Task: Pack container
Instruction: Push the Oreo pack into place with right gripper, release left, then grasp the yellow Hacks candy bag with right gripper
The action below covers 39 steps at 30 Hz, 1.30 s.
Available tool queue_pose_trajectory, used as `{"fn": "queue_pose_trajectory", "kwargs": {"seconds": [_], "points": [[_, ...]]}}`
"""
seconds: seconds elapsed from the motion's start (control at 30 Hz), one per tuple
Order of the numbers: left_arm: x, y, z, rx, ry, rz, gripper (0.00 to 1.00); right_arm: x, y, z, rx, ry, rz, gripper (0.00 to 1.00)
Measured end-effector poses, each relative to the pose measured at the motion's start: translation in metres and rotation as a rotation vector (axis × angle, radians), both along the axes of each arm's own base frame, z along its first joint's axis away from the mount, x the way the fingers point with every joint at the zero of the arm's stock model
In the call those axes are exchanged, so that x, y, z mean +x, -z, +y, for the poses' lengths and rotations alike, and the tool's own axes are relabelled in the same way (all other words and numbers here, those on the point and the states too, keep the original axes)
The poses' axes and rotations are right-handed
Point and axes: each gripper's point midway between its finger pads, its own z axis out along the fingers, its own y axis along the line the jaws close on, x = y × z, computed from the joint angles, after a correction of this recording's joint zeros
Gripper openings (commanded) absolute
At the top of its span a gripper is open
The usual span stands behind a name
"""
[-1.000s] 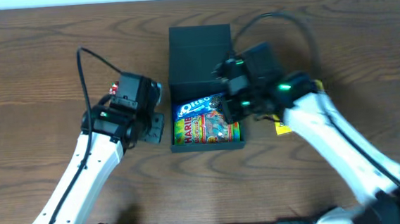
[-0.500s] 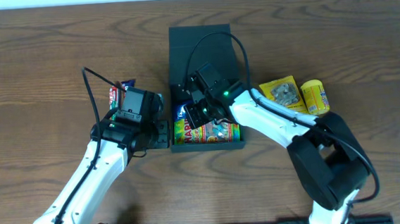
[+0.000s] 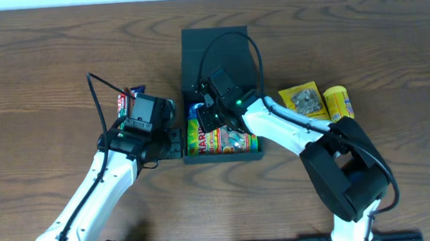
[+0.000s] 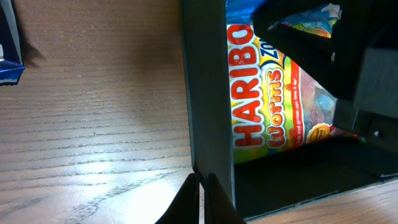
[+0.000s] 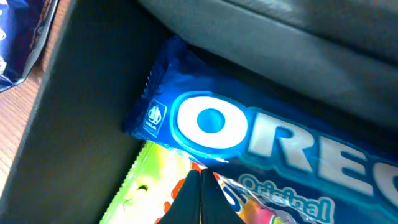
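The container (image 3: 223,155) is a dark teal box with its flap lid (image 3: 215,52) open toward the back. Inside lie a Haribo packet (image 3: 220,140) and a blue Oreo packet (image 3: 196,111). My right gripper (image 3: 208,115) is shut, its tips pressed down on these packets; the right wrist view shows its tips (image 5: 200,180) where the Oreo packet (image 5: 249,130) overlaps the Haribo packet (image 5: 140,190). My left gripper (image 3: 172,142) is shut, with its tips (image 4: 202,186) against the outside of the box's left wall (image 4: 208,93). The Haribo packet (image 4: 267,106) shows beyond that wall.
Two yellow snack packets (image 3: 302,101) (image 3: 338,103) lie right of the box. Red and blue packets (image 3: 129,101) lie left of it, behind my left arm; a blue one shows in the left wrist view (image 4: 9,50). Wood table all round.
My right arm has swung left and reached down into the box onto the packets. My left gripper has moved slightly right, up to the box's left wall.
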Motion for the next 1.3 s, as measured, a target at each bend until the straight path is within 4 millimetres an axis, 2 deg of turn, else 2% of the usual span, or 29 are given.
{"fn": "queue_pose_trajectory", "kwargs": {"seconds": [0.27, 0.4, 0.47, 0.5, 0.57, 0.63, 0.67, 0.7, 0.73, 0.77, 0.8, 0.83, 0.9, 1.0, 1.07, 1.2, 1.23, 1.3], "points": [[-0.001, 0.001, 0.0, -0.003, -0.017, 0.011, 0.06, 0.007, -0.001, -0.002, -0.006, 0.087, -0.009, 0.02], [-0.005, 0.002, 0.002, 0.001, -0.02, 0.028, 0.06, 0.0, -0.008, 0.003, 0.043, 0.071, 0.03, 0.01], [-0.005, 0.002, 0.002, 0.002, -0.02, 0.028, 0.06, 0.0, -0.04, 0.007, 0.121, 0.051, 0.01, 0.02], [-0.005, 0.002, 0.002, 0.002, -0.02, 0.029, 0.06, 0.002, -0.068, 0.006, 0.167, 0.046, -0.025, 0.05], [-0.005, 0.002, 0.002, 0.001, -0.019, 0.031, 0.06, 0.003, -0.132, -0.01, 0.234, 0.042, -0.127, 0.19], [-0.006, 0.002, 0.002, 0.0, -0.019, 0.033, 0.06, 0.001, -0.183, -0.049, 0.212, 0.098, -0.228, 0.31], [-0.006, 0.002, 0.002, 0.0, -0.019, 0.032, 0.06, -0.001, -0.203, -0.08, 0.165, 0.162, -0.27, 0.45], [-0.006, 0.002, 0.002, 0.0, -0.019, 0.033, 0.06, -0.002, -0.21, -0.113, 0.1, 0.241, -0.285, 0.48], [-0.006, 0.002, 0.002, 0.0, -0.019, 0.032, 0.06, -0.002, -0.207, -0.142, 0.03, 0.309, -0.277, 0.58], [-0.005, 0.002, 0.001, 0.0, -0.019, 0.031, 0.06, 0.0, -0.197, -0.164, -0.026, 0.366, -0.253, 0.63], [-0.005, 0.002, 0.001, -0.001, -0.019, 0.03, 0.06, 0.002, -0.185, -0.181, -0.075, 0.403, -0.223, 0.73], [-0.005, 0.002, 0.001, -0.002, -0.019, 0.028, 0.06, 0.006, -0.154, -0.206, -0.162, 0.458, -0.15, 0.79], [-0.005, 0.002, 0.001, -0.002, -0.019, 0.028, 0.06, 0.007, -0.109, -0.23, -0.261, 0.501, -0.033, 0.8], [-0.005, 0.002, 0.001, -0.002, -0.019, 0.028, 0.06, 0.005, -0.066, -0.254, -0.349, 0.542, 0.089, 0.77], [-0.005, 0.002, 0.001, -0.002, -0.019, 0.027, 0.06, 0.005, -0.046, -0.264, -0.386, 0.557, 0.142, 0.77], [-0.005, 0.002, 0.001, -0.002, -0.019, 0.027, 0.06, 0.002, -0.007, -0.272, -0.442, 0.558, 0.232, 0.73], [-0.005, 0.002, 0.001, -0.002, -0.019, 0.027, 0.06, 0.001, 0.0, -0.272, -0.451, 0.555, 0.248, 0.69], [-0.005, 0.002, 0.001, -0.002, -0.019, 0.027, 0.06, 0.0, 0.014, -0.275, -0.482, 0.549, 0.273, 0.52]]}}
